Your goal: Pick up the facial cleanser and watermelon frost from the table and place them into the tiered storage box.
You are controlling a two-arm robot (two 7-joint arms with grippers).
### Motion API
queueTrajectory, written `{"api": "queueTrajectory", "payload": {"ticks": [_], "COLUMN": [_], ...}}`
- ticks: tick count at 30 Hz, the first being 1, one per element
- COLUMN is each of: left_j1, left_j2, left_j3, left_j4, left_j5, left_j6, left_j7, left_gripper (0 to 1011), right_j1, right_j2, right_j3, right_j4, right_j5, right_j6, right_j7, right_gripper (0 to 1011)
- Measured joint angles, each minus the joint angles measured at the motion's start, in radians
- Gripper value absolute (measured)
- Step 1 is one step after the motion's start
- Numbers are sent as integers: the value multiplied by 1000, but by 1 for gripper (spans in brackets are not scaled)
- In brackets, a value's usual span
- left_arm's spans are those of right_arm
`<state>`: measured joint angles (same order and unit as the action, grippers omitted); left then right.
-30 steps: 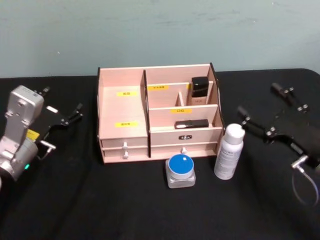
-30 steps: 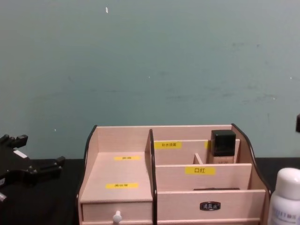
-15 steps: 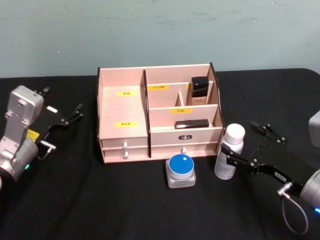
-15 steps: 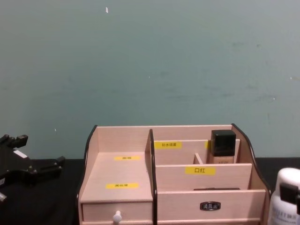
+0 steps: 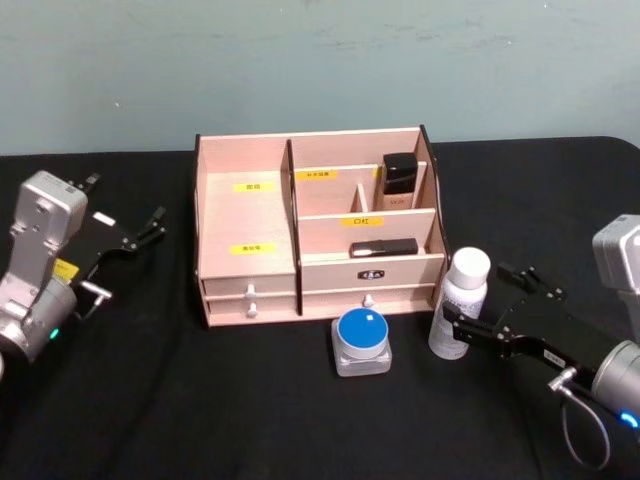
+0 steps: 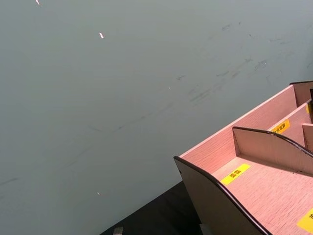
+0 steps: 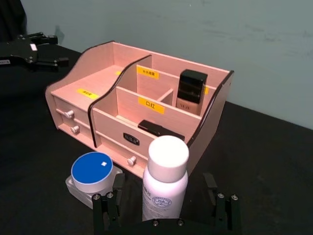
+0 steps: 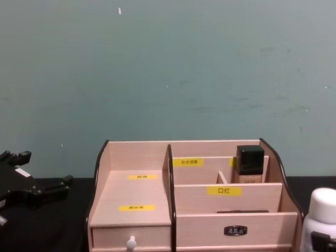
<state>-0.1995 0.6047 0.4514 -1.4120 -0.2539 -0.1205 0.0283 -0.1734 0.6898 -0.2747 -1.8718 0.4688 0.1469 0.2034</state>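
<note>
**Q:** What writing is legible?

**A:** On the pale wooden tiered storage box (image 8: 136, 157), the yellow label (image 8: 224, 190) on the middle step of the right section reads 口红. The characters on the other yellow labels are too small to read, and the dark name plate (image 8: 235, 230) on the right drawer is not legible. The tall slim white facial cleanser (image 7: 166, 181) bottle carries a round bluish emblem (image 7: 161, 201) whose text cannot be read.

**Q:** Where are the items?

**A:** The box stands mid-width on the black table (image 5: 250, 420), toward its far edge. The facial cleanser is upright just beside the box's front right corner. The watermelon frost (image 5: 361, 340), a squat translucent jar with a blue lid, sits in front of the right drawer, apart from the cleanser.

**Q:** What is the gripper status?

**A:** The right gripper (image 7: 166, 208) has its fingers spread to either side of the cleanser's upper body, with a gap on both sides. The left gripper (image 5: 125, 208) also has its fingers spread and is parked near the table's left edge.

**Q:** How do the views differ?

**A:** The head and right wrist views look down on a flat black case (image 5: 383, 246) in the lower right compartment. The chest view presents the labels and a square beige bottle (image 8: 249, 165) with a black cap head-on. The left wrist view shows the box's left side wall.
</note>
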Motion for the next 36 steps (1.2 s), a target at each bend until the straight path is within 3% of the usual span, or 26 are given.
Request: {"api": "queueTrajectory", "payload": {"ticks": [12, 25, 36], "left_j1": [0, 0, 0], "left_j2": [0, 0, 0], "left_j3": [0, 0, 0], "left_j4": [0, 0, 0], "left_j5": [0, 0, 0], "left_j6": [0, 0, 0], "left_j7": [0, 0, 0], "left_gripper": [1010, 1010, 1010], "right_j1": [59, 117, 117], "right_j2": [-53, -112, -112], "right_j3": [-12, -26, -27], "right_j4": [70, 144, 144], "right_j5": [-19, -69, -71], "right_j6": [18, 23, 23], "right_j7": [47, 90, 91], "right_gripper": [1002, 1002, 1002]}}
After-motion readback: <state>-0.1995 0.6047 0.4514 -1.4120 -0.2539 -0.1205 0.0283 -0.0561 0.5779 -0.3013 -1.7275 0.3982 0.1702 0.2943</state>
